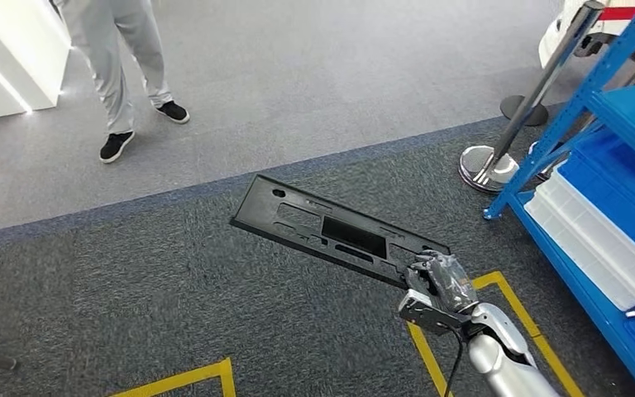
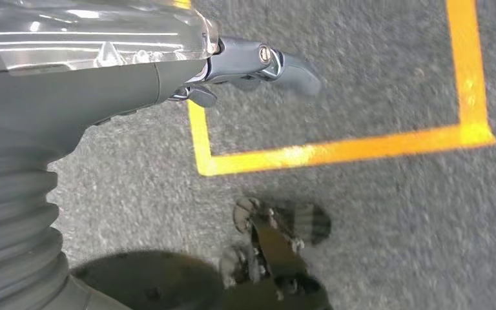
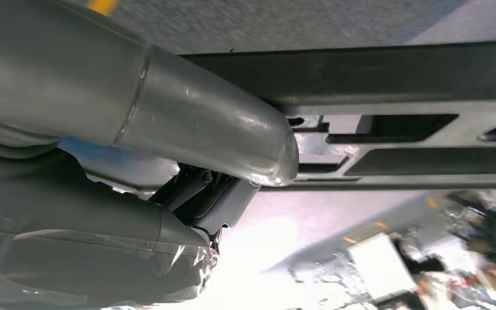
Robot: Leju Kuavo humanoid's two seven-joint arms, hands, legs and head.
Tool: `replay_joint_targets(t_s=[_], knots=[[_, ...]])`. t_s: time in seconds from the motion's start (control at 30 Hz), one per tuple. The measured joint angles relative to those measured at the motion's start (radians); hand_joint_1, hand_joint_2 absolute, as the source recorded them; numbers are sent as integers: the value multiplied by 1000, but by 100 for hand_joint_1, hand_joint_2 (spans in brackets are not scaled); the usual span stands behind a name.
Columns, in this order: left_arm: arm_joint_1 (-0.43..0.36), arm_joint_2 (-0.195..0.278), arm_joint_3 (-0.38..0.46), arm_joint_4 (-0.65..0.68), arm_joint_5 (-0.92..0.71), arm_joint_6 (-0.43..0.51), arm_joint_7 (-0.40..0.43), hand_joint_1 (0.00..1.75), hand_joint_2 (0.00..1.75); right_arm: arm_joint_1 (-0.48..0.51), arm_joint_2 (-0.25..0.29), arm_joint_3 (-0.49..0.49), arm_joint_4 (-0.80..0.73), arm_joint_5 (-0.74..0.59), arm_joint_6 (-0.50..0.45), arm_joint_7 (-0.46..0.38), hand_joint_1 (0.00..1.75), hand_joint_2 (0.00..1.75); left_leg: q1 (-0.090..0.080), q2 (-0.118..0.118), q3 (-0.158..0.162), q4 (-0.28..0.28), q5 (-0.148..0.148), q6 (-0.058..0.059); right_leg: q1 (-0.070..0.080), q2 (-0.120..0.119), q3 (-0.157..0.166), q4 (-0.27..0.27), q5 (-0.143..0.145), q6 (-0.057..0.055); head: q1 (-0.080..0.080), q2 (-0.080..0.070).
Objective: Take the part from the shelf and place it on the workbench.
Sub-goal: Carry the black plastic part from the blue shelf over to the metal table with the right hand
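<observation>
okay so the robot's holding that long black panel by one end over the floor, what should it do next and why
Probably keep the grip and turn away from the blue shelf to look for the workbench. The right hand holds the black panel by one end, out over the carpet, and a person stands ahead, so swing slowly.

Part [image 1: 331, 231]: matt black plastic, smooth. Right hand [image 1: 438, 285]: grey, dull; arm [image 1: 504, 356] silver, glossy. Floor [image 1: 174, 281]: rough grey carpet. Shelf [image 1: 620, 107]: blue painted metal. Stanchion [image 1: 537, 91]: polished metal.
</observation>
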Motion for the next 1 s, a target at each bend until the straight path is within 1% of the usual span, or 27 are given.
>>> replay_joint_targets(t_s=[0.03, 0.07, 0.1, 0.13, 0.17, 0.2, 0.23, 0.27, 0.3, 0.33, 0.37, 0.4, 0.43, 0.47, 0.5, 0.57, 0.6, 0.63, 0.67, 0.7, 0.73, 0.8, 0.83, 0.87, 0.93, 0.97, 1.0], knots=[[-1, -1, 0, 0, 0, -4, 0, 0, 175, -2, 0, -1, 4, 0, 0, -2, 164, 0, -1, -10, 2, -4, 2, 2, -2, 26, -29, 58, -30, 2, 0, 0], [-2, -1, 0, 0, 0, -8, 0, 0, 175, -2, -1, -2, 8, -1, 0, -4, 164, 0, 0, -21, 3, -4, 4, 4, -4, 40, -65, 127, -61, 5, 0, 0], [-2, -1, 0, 0, -2, -12, -1, 0, 175, 0, -1, -3, 13, -2, 0, -5, 164, 0, 0, -34, 3, -4, 3, 3, -6, 45, -99, 186, -79, 8, 0, 0], [-1, -1, 0, 0, -4, -15, -1, 0, 175, 2, -1, -3, 18, -2, 0, -5, 164, 0, 1, -47, 4, -2, 2, 2, -9, 47, -121, 217, -78, 12, 0, 0], [-1, -2, -1, 0, -6, -16, 0, 0, 175, 4, -1, -3, 21, -2, 0, -5, 164, 0, 3, -60, 4, 1, 0, -1, -13, 47, -124, 209, -56, 17, 0, 0], [-1, -2, -1, 0, -7, -17, 1, 0, 175, 5, -2, -4, 25, -1, 0, -6, 164, 0, 6, -73, 5, 8, -4, -6, -19, 50, -108, 163, -19, 23, 0, 0], [-1, -2, -2, 0, -9, -17, 2, 0, 175, 4, -2, -4, 27, -1, 0, -6, 164, 0, 10, -86, 3, 18, -10, -13, -26, 61, -79, 96, 24, 30, 0, 0], [-2, -1, -2, 0, -11, -17, 4, 0, 175, 2, -2, -4, 30, -2, 1, -7, 164, 0, 12, -97, -2, 33, -19, -21, -32, 80, -52, 32, 52, 36, 0, 0], [-5, 0, -2, 0, -12, -17, 6, 0, 175, 0, -2, -4, 34, -2, 2, -8, 164, 0, 13, -107, -8, 46, -26, -28, -36, 95, -33, -12, 68, 36, 0, 0], [-6, 0, -2, 0, -12, -17, 7, 0, 175, -3, -2, -4, 37, -2, 3, -9, 164, 0, 14, -115, -15, 56, -31, -35, -36, 106, -25, -33, 71, 32, 0, 0], [-7, 1, -2, 0, -12, -17, 7, 0, 175, -7, -2, -4, 42, -2, 5, -11, 164, 0, 16, -123, -22, 61, -33, -41, -33, 107, -25, -35, 66, 24, 0, 0], [-6, 1, -3, 0, -12, -17, 8, 0, 175, -13, -2, -4, 47, -2, 7, -14, 164, 0, 18, -131, -26, 61, -33, -45, -30, 97, -26, -34, 67, 14, 0, 0], [-5, 1, -3, 0, -12, -17, 8, 0, 175, -21, -2, -3, 52, -2, 8, -18, 164, 0, 20, -130, -28, 62, -34, -50, -29, 88, -26, -35, 67, 6, 0, 0], [-5, 0, -3, 0, -12, -17, 8, 0, 175, -31, -2, -3, 58, -4, 10, -23, 164, 0, 21, -114, -33, 74, -41, -54, -28, 79, -25, -36, 68, -1, 0, 0], [-7, 0, -3, 0, -12, -17, 8, 0, 175, -42, -2, -3, 65, -5, 10, -28, 164, 0, 20, -89, -46, 102, -57, -58, -28, 69, -24, -37, 68, -7, 0, 0], [-13, -1, -3, 0, -11, -18, 7, 0, 175, -60, -2, -3, 83, -9, 10, -37, 164, 0, 20, -34, -103, 217, -114, -63, -22, 47, -22, -38, 66, -15, 0, 0], [-15, -1, -3, 0, -10, -19, 6, 0, 175, -68, -2, -3, 93, -10, 10, -41, 164, 0, 21, -22, -137, 284, -141, -64, -18, 34, -22, -38, 65, -17, 0, 0], [-17, -1, -3, 0, -10, -19, 5, 0, 175, -74, -2, -3, 104, -11, 10, -43, 164, 0, 21, -18, -164, 332, -154, -63, -14, 21, -21, -38, 63, -19, 0, 0], [-17, -1, -3, 0, -11, -20, 4, 0, 175, -80, -1, -3, 113, -11, 10, -43, 164, 0, 21, -16, -173, 346, -149, -60, -11, 8, -20, -38, 61, -20, 0, 0], [-16, -1, -3, 0, -12, -20, 3, 0, 175, -85, -1, -2, 120, -11, 9, -44, 164, 0, 19, -14, -162, 320, -127, -55, -8, -4, -18, -38, 59, -21, 0, 0], [-16, -1, -3, 0, -13, -20, 2, 0, 175, -88, -1, -2, 126, -12, 8, -44, 164, 0, 16, -8, -132, 259, -92, -48, -6, -15, -15, -38, 57, -20, 0, 0], [-19, -1, -3, 0, -15, -21, 2, 0, 175, -92, -2, -2, 132, -16, 3, -44, 164, 0, 2, 30, -65, 126, -43, -31, -3, -36, -6, -39, 51, -16, 0, 0], [-21, 0, -4, 0, -15, -22, 2, 0, 175, -92, -2, -2, 134, -17, 1, -44, 164, 0, -5, 44, -45, 85, -33, -24, -2, -46, -3, -40, 49, -12, 0, 0], [-24, 0, -4, 0, -15, -24, 3, 0, 175, -91, -2, -2, 136, -19, -1, -44, 164, 0, -11, 51, -40, 69, -33, -19, -2, -55, -1, -42, 47, -7, 0, 0], [-25, 0, -4, 0, -15, -28, 6, 0, 175, -88, -3, -2, 137, -20, -3, -43, 164, 0, -10, 31, -36, 57, -28, -11, -3, -72, 5, -47, 45, 3, 0, 0], [-24, 0, -4, 0, -15, -29, 7, 0, 175, -87, -4, -2, 137, -20, -3, -42, 164, 0, -8, 19, -29, 46, -23, -8, -4, -64, 9, -44, 40, 7, 0, 0], [-25, 0, -4, 0, -15, -31, 8, 0, 175, -85, -5, -3, 137, -21, -4, -42, 164, 0, -4, 9, -21, 34, -17, -3, -6, -43, 5, -26, 26, 10, 0, 0]])
